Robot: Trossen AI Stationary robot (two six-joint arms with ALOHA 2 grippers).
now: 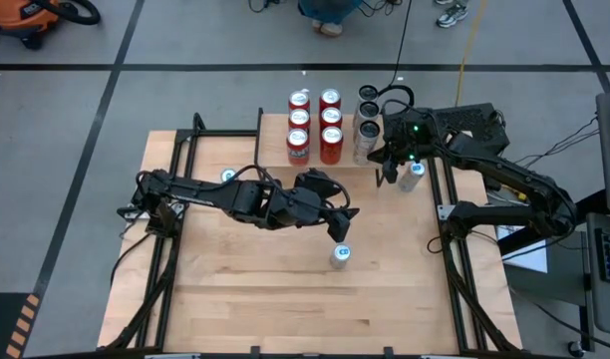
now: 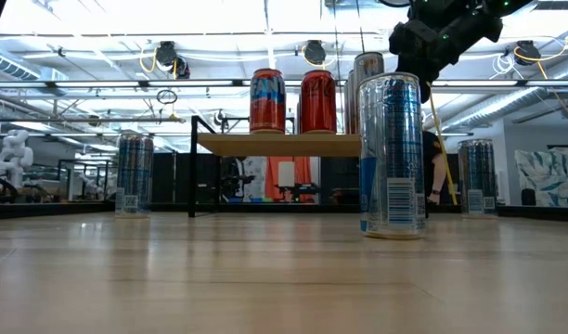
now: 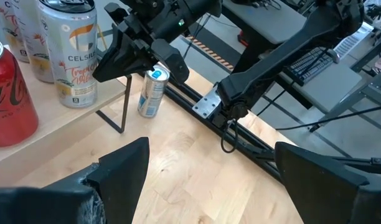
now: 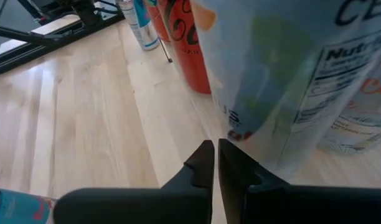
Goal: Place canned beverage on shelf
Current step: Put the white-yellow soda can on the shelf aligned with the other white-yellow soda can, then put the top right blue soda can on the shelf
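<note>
1. Three blue-and-silver cans stand loose on the table (image 1: 235, 299): one near the middle (image 1: 340, 255), one at the right end of the shelf (image 1: 417, 172), one on the left behind the left arm (image 1: 228, 176). The shelf (image 1: 275, 135) already carries six red cans (image 1: 314, 126) and a column of pale cans (image 1: 367, 125).
2. Left end effector (image 1: 342, 228): fingers spread wide, hovering high above the table, holding nothing.
3. Right end effector (image 1: 388, 176): fingers pressed together, empty, at the shelf's right end, close against the pale cans.
4. Handling estimate: slim can, rigid if full, thin wall dents if over-squeezed; smooth printed side likely slippery; tall and narrow, so tips easily.
5. Grip site: mid-body, fingers on opposite sides, approach level; avoid the rim and top.
6. Free shelf space cannot be judged well; the rows look nearly full.
</note>
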